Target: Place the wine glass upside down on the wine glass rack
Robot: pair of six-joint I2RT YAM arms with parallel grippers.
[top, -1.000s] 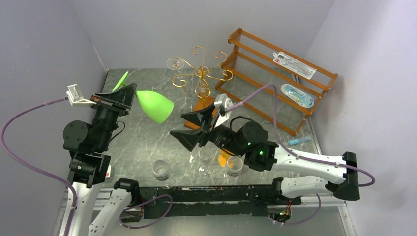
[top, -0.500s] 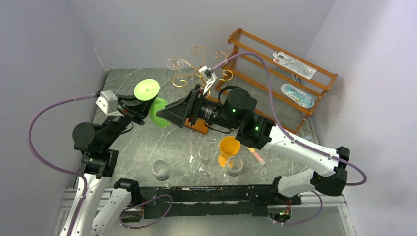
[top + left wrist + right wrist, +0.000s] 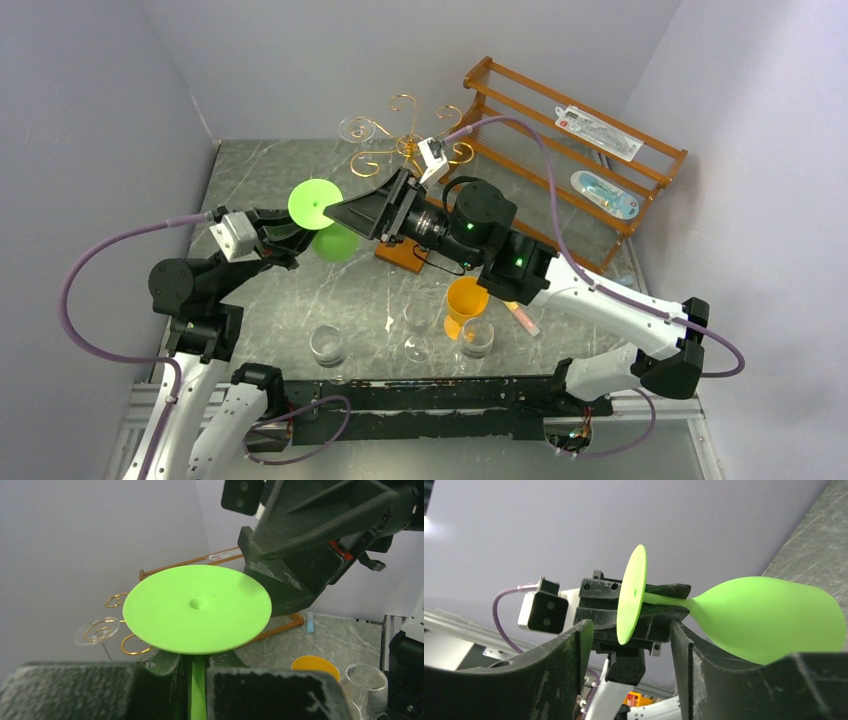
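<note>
My left gripper [image 3: 288, 234] is shut on the stem of the green wine glass [image 3: 314, 203]. The glass's round foot is up and its bowl [image 3: 337, 243] hangs below. In the left wrist view the foot [image 3: 197, 609] sits just above my fingers [image 3: 265, 692]. My right gripper [image 3: 340, 213] is open, with its jaws facing the foot from the right. In the right wrist view the foot [image 3: 631, 595] and bowl [image 3: 769, 617] show just beyond my open fingers [image 3: 574, 670]. The wine glass rack [image 3: 405, 145], gold wire on an orange-brown base [image 3: 398, 257], stands behind the right arm.
A clear glass foot [image 3: 355, 128] hangs on a rack arm. A brown slatted shelf [image 3: 520, 130] with packets stands at the back right. An orange cup [image 3: 466, 300], three clear glasses [image 3: 328, 345] and a pink pen [image 3: 522, 318] lie near the front edge.
The left arm turned the green glass from lying sideways to foot up and carried it right. The right arm rose and swung left, its open jaws coming up to the foot.
</note>
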